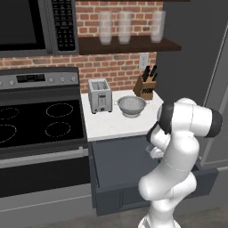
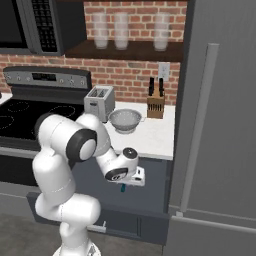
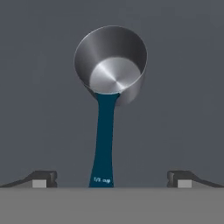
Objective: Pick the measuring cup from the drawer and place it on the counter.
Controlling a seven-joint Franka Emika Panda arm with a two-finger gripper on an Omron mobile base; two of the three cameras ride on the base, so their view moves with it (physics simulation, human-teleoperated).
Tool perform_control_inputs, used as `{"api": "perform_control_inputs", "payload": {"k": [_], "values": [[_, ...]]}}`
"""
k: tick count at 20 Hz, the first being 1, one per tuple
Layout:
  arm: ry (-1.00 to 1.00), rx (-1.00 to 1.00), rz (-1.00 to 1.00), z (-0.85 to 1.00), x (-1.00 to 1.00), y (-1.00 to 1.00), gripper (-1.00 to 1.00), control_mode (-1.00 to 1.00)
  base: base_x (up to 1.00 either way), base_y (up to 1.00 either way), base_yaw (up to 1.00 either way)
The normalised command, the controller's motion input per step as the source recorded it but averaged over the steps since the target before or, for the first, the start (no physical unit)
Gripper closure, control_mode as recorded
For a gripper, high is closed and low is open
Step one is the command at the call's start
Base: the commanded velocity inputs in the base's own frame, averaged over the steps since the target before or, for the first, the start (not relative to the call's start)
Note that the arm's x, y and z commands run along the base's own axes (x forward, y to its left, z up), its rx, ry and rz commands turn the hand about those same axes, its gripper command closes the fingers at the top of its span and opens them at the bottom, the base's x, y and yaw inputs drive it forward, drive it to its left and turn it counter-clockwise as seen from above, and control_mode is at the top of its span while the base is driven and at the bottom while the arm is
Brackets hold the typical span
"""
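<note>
measuring cup (image 3: 110,74) handle between open fingers (image 3: 43,178)

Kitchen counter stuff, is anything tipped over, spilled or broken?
Nothing stands out. The toaster, colander and knife block stand upright on the white counter. The measuring cup lies unspilled on the drawer floor.

Open dark slate-grey box drawer (image 1: 129,187) below a smooth white worktop counter (image 1: 111,127), a steel measuring cup with a teal-blue handle (image 3: 107,96) lying on the drawer floor, silver toaster (image 1: 99,95), steel colander bowl (image 1: 132,106) and wooden knife block (image 1: 145,86) standing along the counter's far side.
</note>
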Motion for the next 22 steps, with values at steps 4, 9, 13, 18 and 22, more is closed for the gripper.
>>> {"api": "perform_control_inputs", "payload": {"k": [4, 9, 13, 18, 22], "values": [[0.00, 0.00, 0.00, 0.00, 0.37, 0.00, -1.00, -1.00, 0.00, 0.00, 0.00], [0.00, 0.00, 0.00, -0.10, 0.25, 0.00, -1.00, -1.00, 0.00, 0.00, 0.00], [0.00, 0.00, 0.00, -0.24, 0.01, 0.00, -1.00, -1.00, 0.00, 0.00, 0.00], [-0.01, 0.00, 0.00, -0.17, -0.09, 0.00, -1.00, -1.00, 0.00, 0.00, 0.00], [0.00, 0.00, 0.00, -0.11, -0.11, 0.00, -1.00, -1.00, 0.00, 0.00, 0.00]]}}
